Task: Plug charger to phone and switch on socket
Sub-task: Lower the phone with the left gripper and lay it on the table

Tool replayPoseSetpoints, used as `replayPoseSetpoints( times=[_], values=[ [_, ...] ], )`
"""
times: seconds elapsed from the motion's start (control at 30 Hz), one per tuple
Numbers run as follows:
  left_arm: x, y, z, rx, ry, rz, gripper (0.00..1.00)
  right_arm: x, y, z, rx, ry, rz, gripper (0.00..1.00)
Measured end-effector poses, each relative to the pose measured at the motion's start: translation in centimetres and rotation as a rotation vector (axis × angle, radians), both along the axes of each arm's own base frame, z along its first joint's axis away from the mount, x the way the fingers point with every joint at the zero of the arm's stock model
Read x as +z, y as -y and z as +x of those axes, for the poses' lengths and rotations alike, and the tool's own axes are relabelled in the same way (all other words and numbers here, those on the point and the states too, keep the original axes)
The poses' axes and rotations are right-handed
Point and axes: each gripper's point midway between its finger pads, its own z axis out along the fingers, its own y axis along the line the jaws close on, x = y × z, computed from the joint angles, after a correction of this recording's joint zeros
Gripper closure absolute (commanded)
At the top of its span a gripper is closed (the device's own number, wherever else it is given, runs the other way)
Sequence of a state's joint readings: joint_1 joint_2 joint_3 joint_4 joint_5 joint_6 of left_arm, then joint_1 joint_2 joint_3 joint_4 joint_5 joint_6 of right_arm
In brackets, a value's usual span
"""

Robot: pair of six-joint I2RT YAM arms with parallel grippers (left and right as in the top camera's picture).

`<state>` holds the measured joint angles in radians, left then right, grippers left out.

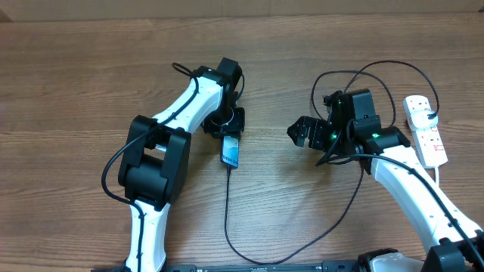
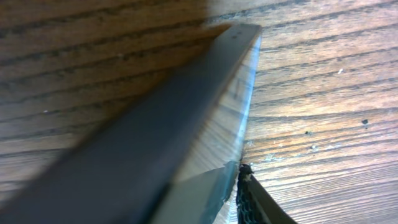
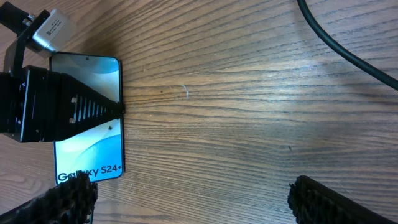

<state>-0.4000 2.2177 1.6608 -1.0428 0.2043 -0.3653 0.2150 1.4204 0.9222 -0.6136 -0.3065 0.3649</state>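
Note:
The phone (image 1: pixel 231 153) is tilted up on its long edge on the wooden table, screen facing right, showing "Galaxy S24+" (image 3: pixel 93 165). My left gripper (image 1: pixel 225 130) stands over its far half. In the left wrist view the phone's dark edge (image 2: pixel 155 143) fills the frame, right beside one finger (image 2: pixel 252 202); I cannot tell whether it is gripped. The charger (image 1: pixel 227 215), a thin black cable, meets the phone's near end, loops right and runs up toward the socket (image 1: pixel 425 130). My right gripper (image 1: pixel 306 132) hangs open to the right of the phone, with bare wood between its fingers (image 3: pixel 199 202).
The left arm's black body (image 3: pixel 37 106) covers part of the phone's screen in the right wrist view. A thicker black cable (image 3: pixel 348 53) crosses the wood at the far right there. The strip's white lead (image 1: pixel 437 172) trails toward the front right.

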Motion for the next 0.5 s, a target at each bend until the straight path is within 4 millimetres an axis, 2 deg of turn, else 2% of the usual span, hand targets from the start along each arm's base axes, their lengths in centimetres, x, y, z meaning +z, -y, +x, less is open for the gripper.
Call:
replayPoseSetpoints(
  times=[0.5],
  values=[
    [0.02,0.00,-0.02,0.000,-0.001,0.000,0.62,-0.03,0.11,0.05,-0.004,0.002,-0.006,0.00]
  ],
)
